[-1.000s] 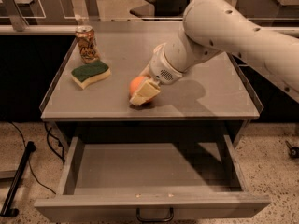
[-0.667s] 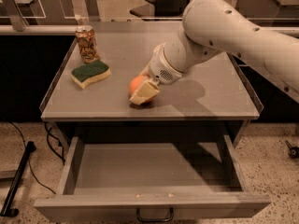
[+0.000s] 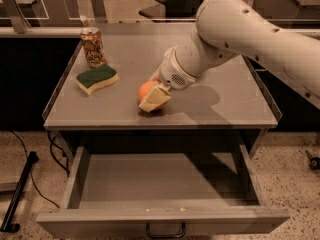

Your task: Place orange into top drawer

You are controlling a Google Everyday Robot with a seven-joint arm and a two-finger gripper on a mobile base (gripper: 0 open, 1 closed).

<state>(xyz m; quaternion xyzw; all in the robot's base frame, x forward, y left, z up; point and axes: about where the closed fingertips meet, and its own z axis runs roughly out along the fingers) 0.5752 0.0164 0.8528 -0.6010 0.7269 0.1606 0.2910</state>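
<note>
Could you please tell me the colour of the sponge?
The sponge is green on top, yellow beneath (camera view); the gripper is at the orange.

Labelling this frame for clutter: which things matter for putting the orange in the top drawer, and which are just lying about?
Job: orange on the tabletop, hand at it; open top drawer below.
Lying about: drink can, green sponge.

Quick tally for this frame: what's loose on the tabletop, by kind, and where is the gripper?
orange: 1
drink can: 1
sponge: 1
Total: 3
The gripper is at the orange, near the front edge of the tabletop; the top drawer is open below.
</note>
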